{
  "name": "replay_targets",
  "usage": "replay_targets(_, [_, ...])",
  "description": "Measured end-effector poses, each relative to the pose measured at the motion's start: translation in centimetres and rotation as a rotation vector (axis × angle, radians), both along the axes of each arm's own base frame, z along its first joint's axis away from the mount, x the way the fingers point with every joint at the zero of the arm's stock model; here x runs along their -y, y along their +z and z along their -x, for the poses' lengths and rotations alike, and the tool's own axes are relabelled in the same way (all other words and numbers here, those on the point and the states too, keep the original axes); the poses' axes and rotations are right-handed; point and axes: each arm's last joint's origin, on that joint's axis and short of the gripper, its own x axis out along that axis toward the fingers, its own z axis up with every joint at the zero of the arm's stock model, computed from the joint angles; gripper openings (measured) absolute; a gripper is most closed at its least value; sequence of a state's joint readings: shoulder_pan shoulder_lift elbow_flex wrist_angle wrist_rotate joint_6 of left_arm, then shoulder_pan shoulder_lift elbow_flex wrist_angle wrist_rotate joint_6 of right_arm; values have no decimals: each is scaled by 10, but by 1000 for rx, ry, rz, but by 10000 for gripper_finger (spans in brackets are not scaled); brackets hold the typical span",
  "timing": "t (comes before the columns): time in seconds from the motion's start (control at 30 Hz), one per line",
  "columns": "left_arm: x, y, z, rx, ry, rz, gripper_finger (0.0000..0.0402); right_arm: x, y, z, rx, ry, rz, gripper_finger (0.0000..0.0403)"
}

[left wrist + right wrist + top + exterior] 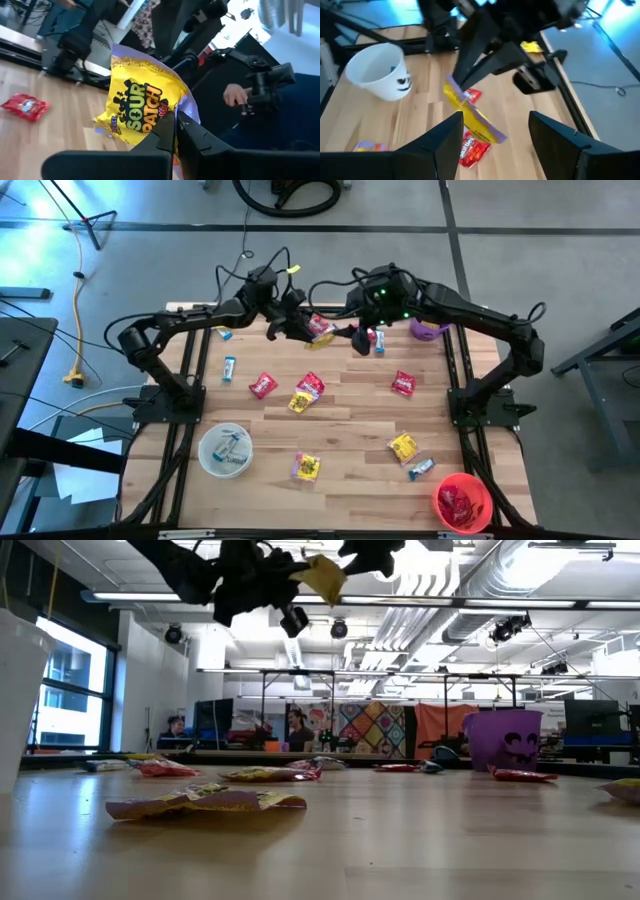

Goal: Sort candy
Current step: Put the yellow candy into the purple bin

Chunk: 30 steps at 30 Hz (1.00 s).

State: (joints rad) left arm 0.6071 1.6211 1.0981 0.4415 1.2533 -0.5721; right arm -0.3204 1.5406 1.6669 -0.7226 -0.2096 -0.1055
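Nearest thing: yellow candy packet [205, 802] lay flat on the wooden surface [320, 860], closest to the low camera.
Held candy: a yellow Sour Patch packet [142, 107] hung in the air above the far middle of the surface, pinched by its lower edge.
Left gripper [175, 127]: fingers [197, 135] were together, clamped on the yellow packet's edge, at about 12 o'clock over the surface.
Right gripper [495, 132]: fingers [445, 135] stood part open with nothing between them, facing the held packet [472, 115] just beside the left gripper.
Hidden or unclear: in the high view the held packet was mostly covered by the two arms; in the low view both arms were cut off at the frame's upper edge, showing only dark shapes and a yellow corner [322, 578].
Loose candy: red packets [263, 385] and yellow ones [403, 447] lay scattered over the middle; a light blue one [229, 368] lay at 9 o'clock.
White bowl [225, 450]: at 7 o'clock, holding light blue candy.
Red bowl [462, 502]: at 5 o'clock, holding red candy.
Purple bowl [429, 330]: at 1 o'clock, partly hidden under the right arm.
Background: people sat at desks far behind the surface, too small to make out.
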Motion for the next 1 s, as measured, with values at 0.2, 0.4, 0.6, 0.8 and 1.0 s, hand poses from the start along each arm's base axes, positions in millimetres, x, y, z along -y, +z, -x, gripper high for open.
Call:
replay_targets(0.2, [8, 3, -5, 6, -23, 9, 0, -4, -2, -3, 13, 111, -76, 220])
replay_targets(0.4, [11, 9, -7, 28, -34, 20, 0, -7, -11, -13, -2, 154, -125, 217])
replay_targets(0.6, [14, 13, -8, 49, -28, 22, 0, -11, -14, -17, -9, 182, -139, 158])
replay_targets(0.8, [16, 16, -10, 78, -23, 12, 0, -11, -14, -17, -9, 185, -139, 26])
replay_targets(1.0, [16, 17, -11, 80, 24, 25, 9, -11, -14, -16, -12, 172, -154, 30])
